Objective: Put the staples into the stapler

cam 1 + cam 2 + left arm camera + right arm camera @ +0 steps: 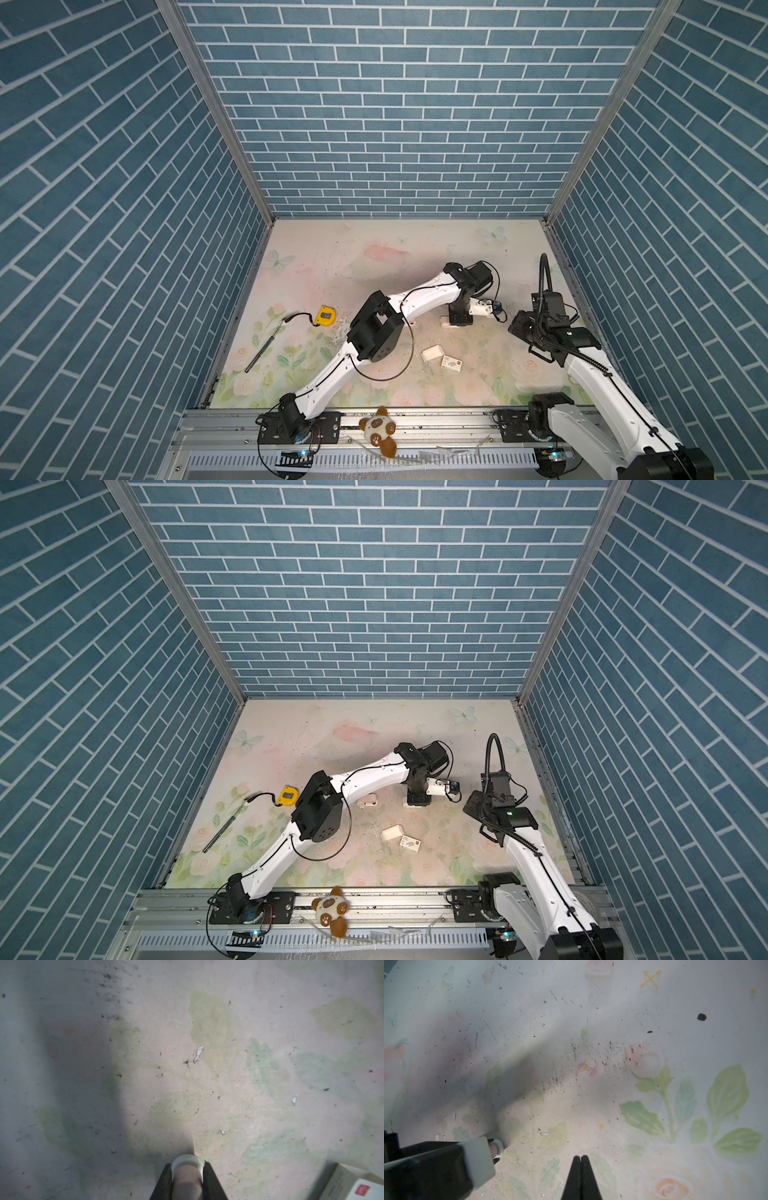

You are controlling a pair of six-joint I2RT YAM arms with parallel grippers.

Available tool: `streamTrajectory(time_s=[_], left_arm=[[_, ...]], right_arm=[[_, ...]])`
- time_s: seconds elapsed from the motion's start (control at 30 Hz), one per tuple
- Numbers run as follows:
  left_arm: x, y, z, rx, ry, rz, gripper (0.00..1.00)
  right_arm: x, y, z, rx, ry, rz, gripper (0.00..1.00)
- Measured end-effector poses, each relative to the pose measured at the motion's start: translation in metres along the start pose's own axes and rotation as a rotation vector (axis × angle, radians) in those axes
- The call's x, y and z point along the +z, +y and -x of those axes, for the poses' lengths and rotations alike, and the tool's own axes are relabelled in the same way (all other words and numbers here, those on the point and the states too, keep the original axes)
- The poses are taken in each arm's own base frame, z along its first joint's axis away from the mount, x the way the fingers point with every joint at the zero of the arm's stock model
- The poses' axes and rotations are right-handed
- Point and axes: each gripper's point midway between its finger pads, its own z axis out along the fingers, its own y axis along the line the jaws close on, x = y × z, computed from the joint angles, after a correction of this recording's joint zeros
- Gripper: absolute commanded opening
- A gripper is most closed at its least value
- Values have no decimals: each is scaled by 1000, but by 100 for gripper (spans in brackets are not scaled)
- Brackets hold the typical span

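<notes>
The left claw (188, 1164) is clamped tight on the stapler (187, 1184), a pale pink body with a white end, its two dark fingers (165, 1176) pressing on either side. In both top views this arm reaches across the middle of the floral bench (374, 257) and points the claw straight down, so that the stapler (446, 323) shows only as a pale sliver at the claw's foot, on or just above the bench; which of the two I cannot tell. A second pale pink piece (368, 800) peeps out beside the forearm; whether it belongs to the stapler is not clear.

The right claw (580, 1157) has its fingers pressed together with nothing between them, and hangs over bare bench to the right of the left one.

The staples' white tray (432, 353) and printed sleeve (452, 361) lie side by side on the bench, nearer the front rail than the stapler and apart from both claws. The strips themselves are too small to make out.

A yellow tape measure (325, 315) and a thin dark rod (264, 347) lie well off to the left.
</notes>
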Motion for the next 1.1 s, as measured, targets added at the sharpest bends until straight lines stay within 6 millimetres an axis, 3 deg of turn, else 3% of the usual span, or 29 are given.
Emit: streamTrajectory(time_s=[0.37, 0.77, 1.1], left_arm=[[-4, 0, 1, 5, -4, 49, 19], [-13, 0, 1, 18, -1, 96, 29], [-11, -12, -22, 11, 79, 62, 42]], right_arm=[[-3, 1, 2, 1, -13, 8, 4], [-4, 1, 3, 0, -24, 7, 6], [-4, 1, 4, 0, -24, 7, 7]])
